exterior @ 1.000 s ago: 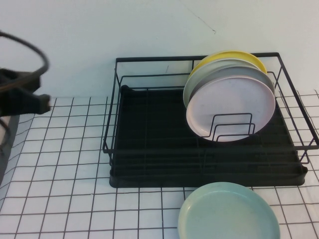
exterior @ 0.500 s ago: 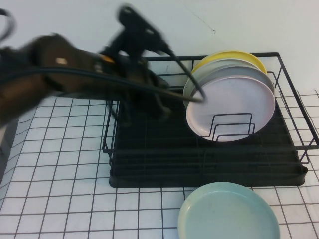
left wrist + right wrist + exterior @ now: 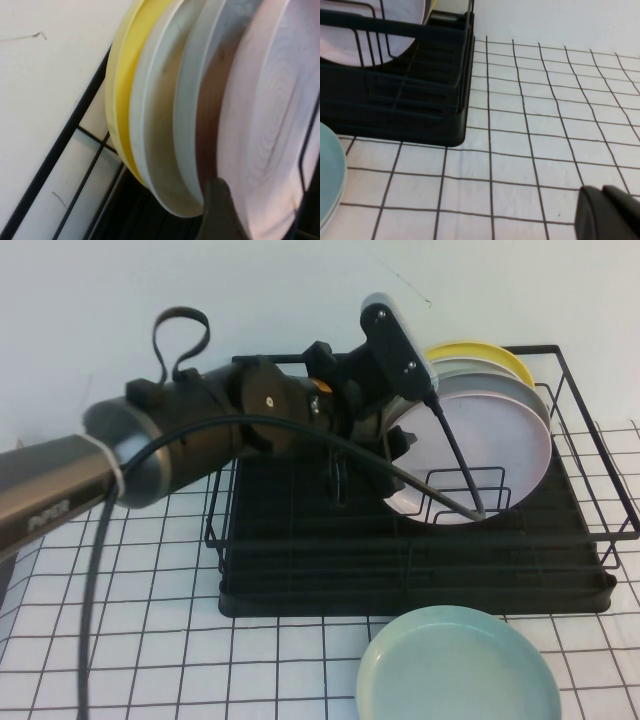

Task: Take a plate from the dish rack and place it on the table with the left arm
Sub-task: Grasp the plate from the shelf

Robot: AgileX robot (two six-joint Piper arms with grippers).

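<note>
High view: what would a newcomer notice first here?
The left arm reaches across the dish rack, its left pincer at the near edge of the upright pale pink plate, which fronts a stack ending in a yellow plate. A mint green plate lies on the table in front. The right pincer hangs low over bare grid beside the rack.

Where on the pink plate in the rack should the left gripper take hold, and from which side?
On the pink plate's raised left rim, approached from the robot's left, where the left gripper sits. It stands on edge, frontmost in the dish rack, so that rim is exposed. Right gripper is parked low over the table.
</note>
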